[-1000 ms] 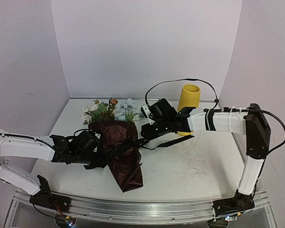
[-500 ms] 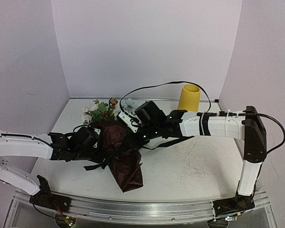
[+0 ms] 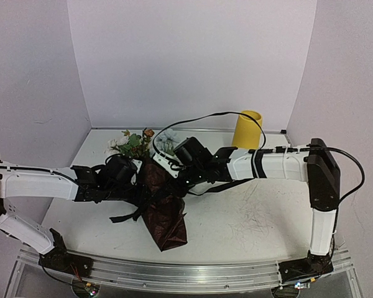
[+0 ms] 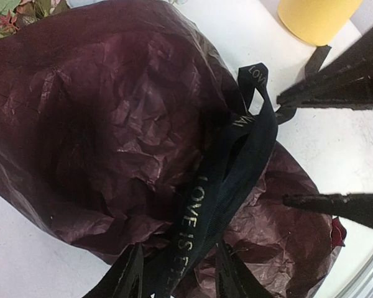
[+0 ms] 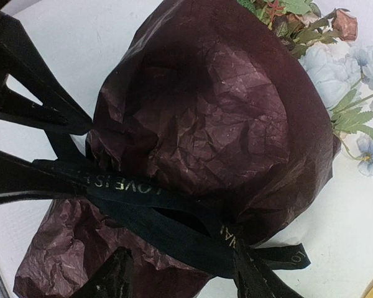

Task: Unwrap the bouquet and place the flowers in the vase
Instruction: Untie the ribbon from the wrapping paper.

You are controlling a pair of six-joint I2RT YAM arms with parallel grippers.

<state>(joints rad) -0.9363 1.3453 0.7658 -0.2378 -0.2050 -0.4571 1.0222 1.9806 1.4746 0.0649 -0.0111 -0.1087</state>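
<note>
right end effector (image 5: 181,253) reached bouquet (image 3: 165,211); it and left end effector (image 4: 178,248) seemingly straddle ribbon (image 4: 236,167), parted.

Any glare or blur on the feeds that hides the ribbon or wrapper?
Top external: even light, dark red crinkled wrapping paper reads nearly black. Left wrist: black lettered ribbon sharp, mild sheen. Right wrist: ribbon sharp, white table washed out.

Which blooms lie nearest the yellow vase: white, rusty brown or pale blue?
The pale blue blooms, on the side toward the vase; the rusty brown bloom sits further off and the white blooms furthest.
</note>
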